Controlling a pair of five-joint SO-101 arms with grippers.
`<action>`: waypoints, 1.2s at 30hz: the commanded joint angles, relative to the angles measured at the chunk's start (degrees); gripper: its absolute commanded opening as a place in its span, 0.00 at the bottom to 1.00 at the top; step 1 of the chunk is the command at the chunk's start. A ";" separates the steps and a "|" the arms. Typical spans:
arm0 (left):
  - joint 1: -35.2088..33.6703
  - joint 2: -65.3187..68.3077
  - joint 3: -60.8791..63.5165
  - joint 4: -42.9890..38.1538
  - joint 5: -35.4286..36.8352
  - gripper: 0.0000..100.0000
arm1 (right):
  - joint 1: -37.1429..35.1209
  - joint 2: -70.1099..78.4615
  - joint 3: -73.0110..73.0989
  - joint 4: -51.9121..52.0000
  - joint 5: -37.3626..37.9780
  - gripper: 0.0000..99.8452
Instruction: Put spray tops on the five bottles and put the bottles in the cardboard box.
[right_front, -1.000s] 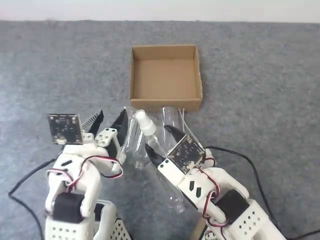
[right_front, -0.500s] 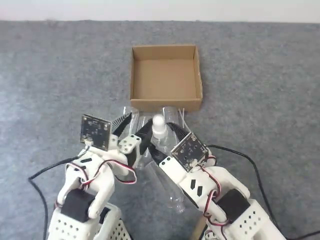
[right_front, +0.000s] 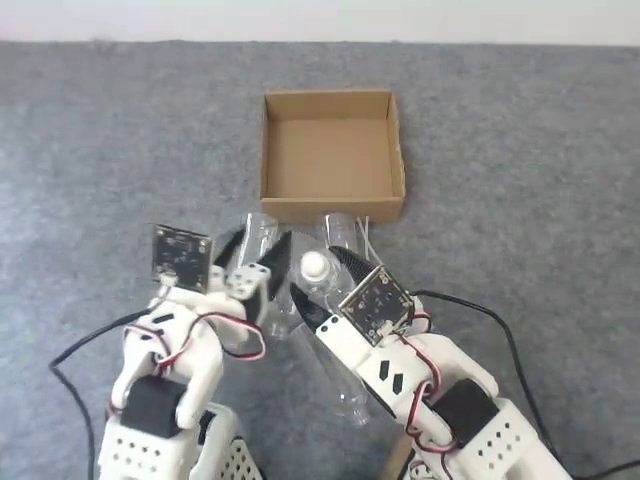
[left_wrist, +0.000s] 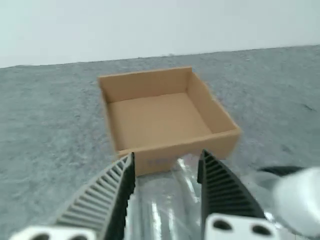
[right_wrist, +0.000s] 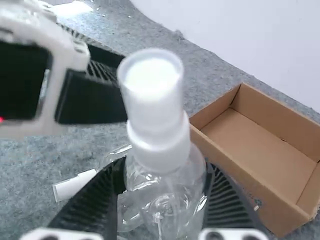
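Clamping the spray-topped bottle upright in the right gripper, pressing both jaws against its clear body, with the white spray top pointing up. Holding it above the grey carpet, just on the near side of the cardboard box. Hovering with the left gripper just left of that bottle, keeping the jaws well apart and straddling a clear bottle lying on the carpet, with its far end close to the box's near wall. Showing a second clear bottle lying right of the first, also by the near wall, and a third clear bottle lying nearer, beside the right arm. Showing a small white piece on the carpet near the held bottle, too unclear to name. Sitting open-topped at the far middle of the carpet: the box.
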 joint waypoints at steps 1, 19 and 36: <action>-8.79 -0.88 -1.45 -0.18 -0.44 0.20 | 0.75 -1.54 -1.32 -0.84 -0.18 0.08; -32.18 -0.88 3.03 -0.62 0.00 0.20 | 7.96 4.62 -17.93 -0.84 2.81 0.08; -36.40 -0.88 7.69 -2.02 -0.44 0.20 | 8.04 53.23 -52.66 -8.84 2.81 0.09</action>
